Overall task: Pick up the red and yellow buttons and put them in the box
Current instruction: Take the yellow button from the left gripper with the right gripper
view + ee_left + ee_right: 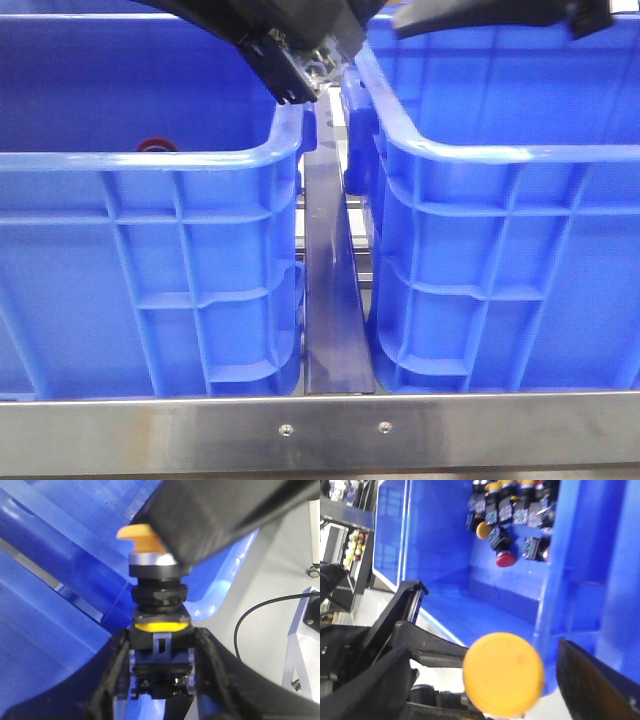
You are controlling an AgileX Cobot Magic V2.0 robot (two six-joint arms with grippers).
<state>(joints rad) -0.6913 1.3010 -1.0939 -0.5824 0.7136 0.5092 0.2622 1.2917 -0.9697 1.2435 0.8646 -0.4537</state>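
My left gripper (161, 637) is shut on the dark body of the yellow button (159, 597), cap pointing away from it. In the front view this gripper (300, 75) is high over the gap between the two blue boxes. My right gripper (485, 652) is open, its fingers (370, 680) standing either side of the yellow cap (502, 674) with gaps. One right finger (220, 520) covers part of the cap in the left wrist view. A red button (505, 559) lies among several buttons in a blue box (445, 555). A red cap (153, 145) peeks over the left box's rim.
The left blue box (150, 160) and the right blue box (500, 150) stand side by side with a narrow dark strip (335, 300) between them. A steel rail (320, 435) runs along the front. The right arm (480, 15) reaches in over the right box.
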